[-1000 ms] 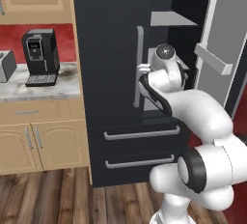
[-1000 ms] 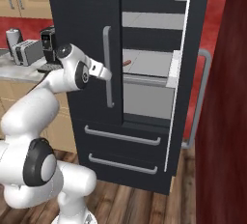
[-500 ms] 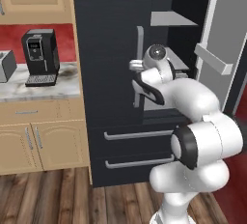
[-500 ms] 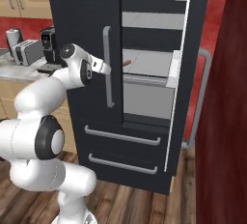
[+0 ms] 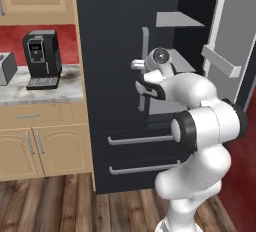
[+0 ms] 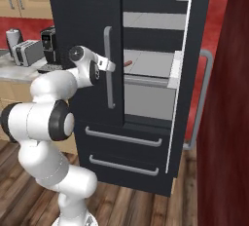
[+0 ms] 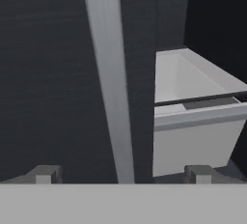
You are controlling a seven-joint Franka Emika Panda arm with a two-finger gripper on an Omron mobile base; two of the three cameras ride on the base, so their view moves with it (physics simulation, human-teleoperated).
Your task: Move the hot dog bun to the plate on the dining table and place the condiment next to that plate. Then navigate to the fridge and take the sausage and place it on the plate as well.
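Now sausage [image 6: 127, 64] on fridge [image 6: 92, 20] shelf, beyond open hand [image 7: 120, 174].

Your left base view sits behind the arm on its left and looks forward and down at the fridge [image 5: 120, 76], with a counter [image 5: 40, 88] and coffee machine [image 5: 41, 58] off to the gripper's left. Your right base view looks from behind on the right at the same fridge, catching its open right half and shelves [image 6: 151, 64] beyond the gripper [image 6: 111, 66]. Both share the fridge front, its handle [image 6: 109, 66] and the drawers below. Your hand view looks along the gripper from close up, the handle straight ahead and a pale shelf past it.
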